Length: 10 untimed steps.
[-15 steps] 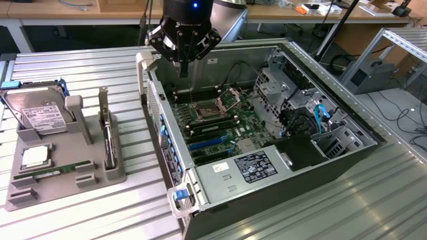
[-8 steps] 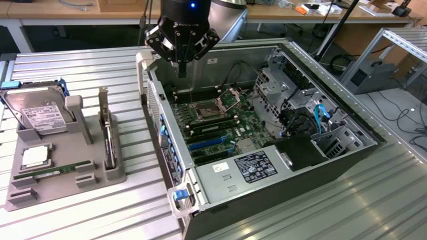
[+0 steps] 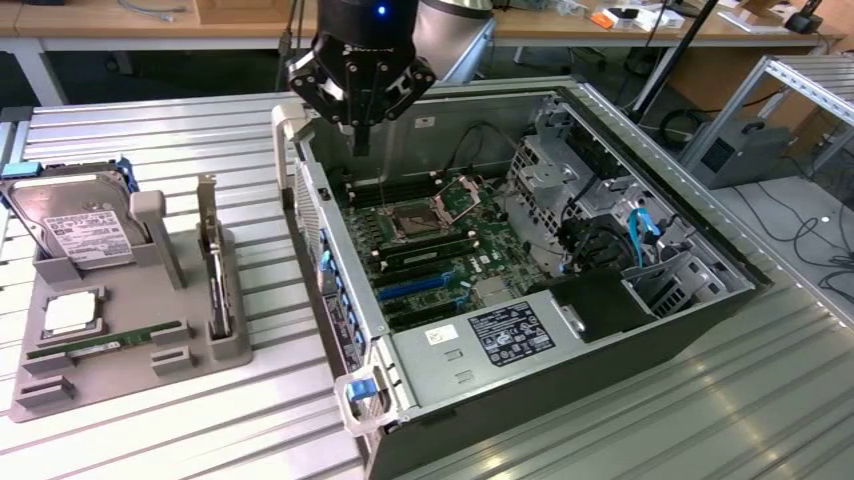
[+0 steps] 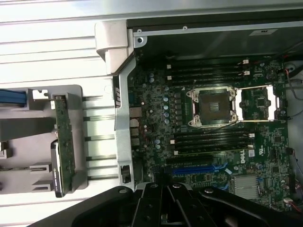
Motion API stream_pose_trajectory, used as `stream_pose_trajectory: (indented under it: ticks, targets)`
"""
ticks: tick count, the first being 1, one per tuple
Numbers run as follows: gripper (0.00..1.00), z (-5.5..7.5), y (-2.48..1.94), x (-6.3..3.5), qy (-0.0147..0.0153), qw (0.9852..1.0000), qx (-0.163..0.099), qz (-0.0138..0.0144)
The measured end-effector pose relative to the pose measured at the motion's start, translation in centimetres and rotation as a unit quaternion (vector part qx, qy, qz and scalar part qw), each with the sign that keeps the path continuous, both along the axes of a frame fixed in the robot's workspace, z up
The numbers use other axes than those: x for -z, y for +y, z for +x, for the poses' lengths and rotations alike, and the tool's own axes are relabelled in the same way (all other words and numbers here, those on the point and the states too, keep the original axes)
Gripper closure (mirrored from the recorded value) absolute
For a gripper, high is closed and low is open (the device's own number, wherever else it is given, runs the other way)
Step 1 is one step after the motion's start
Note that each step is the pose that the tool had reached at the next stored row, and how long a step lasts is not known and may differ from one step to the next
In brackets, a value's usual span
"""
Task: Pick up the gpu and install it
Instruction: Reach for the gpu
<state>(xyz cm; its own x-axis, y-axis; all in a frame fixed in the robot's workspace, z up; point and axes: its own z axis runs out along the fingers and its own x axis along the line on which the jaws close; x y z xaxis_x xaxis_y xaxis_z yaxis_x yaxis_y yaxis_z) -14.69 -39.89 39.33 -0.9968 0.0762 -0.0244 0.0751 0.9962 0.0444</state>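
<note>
Grey holder [image 3: 134, 300], at the exterior view's left, props the gpu [image 3: 214, 275] upright, likely for easy grasping. The gripper [image 3: 358, 140] hangs over the case [image 3: 441, 390], jaws pressed together, empty.

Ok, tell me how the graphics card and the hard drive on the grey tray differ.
The hard drive is a boxy silver block with a white label; the graphics card is a thin green board. The hard drive leans back with its label showing; the graphics card stands on edge. Both sit in the grey tray.

green gpu [image 4: 63, 137], grey tray [image 3: 200, 357]
</note>
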Motion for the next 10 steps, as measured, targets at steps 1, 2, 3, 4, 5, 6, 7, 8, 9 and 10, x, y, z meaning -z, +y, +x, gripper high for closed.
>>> stream_pose_trajectory:
  ticks: [1,2,3,4,5,6,7,8,9,10]
  targets:
    - [0.89,-0.05,0.0,0.0,0.0,1.0,0.0,0.0]
    - [0.89,-0.11,0.0,0.0,0.0,1.0,0.0,0.0]
    - [0.89,-0.15,0.0,0.0,0.0,1.0,0.0,0.0]
    - [0.89,-0.18,0.0,0.0,0.0,1.0,0.0,0.0]
    - [0.89,-0.22,0.0,0.0,0.0,1.0,0.0,0.0]
    - [0.89,-0.26,0.0,0.0,0.0,1.0,0.0,0.0]
    - [0.89,-0.29,0.0,0.0,0.0,1.0,0.0,0.0]
    - [0.89,-0.38,0.0,0.0,0.0,1.0,0.0,0.0]
    - [0.89,-0.43,0.0,0.0,0.0,1.0,0.0,0.0]
    - [0.89,-0.46,0.0,0.0,0.0,1.0,0.0,0.0]
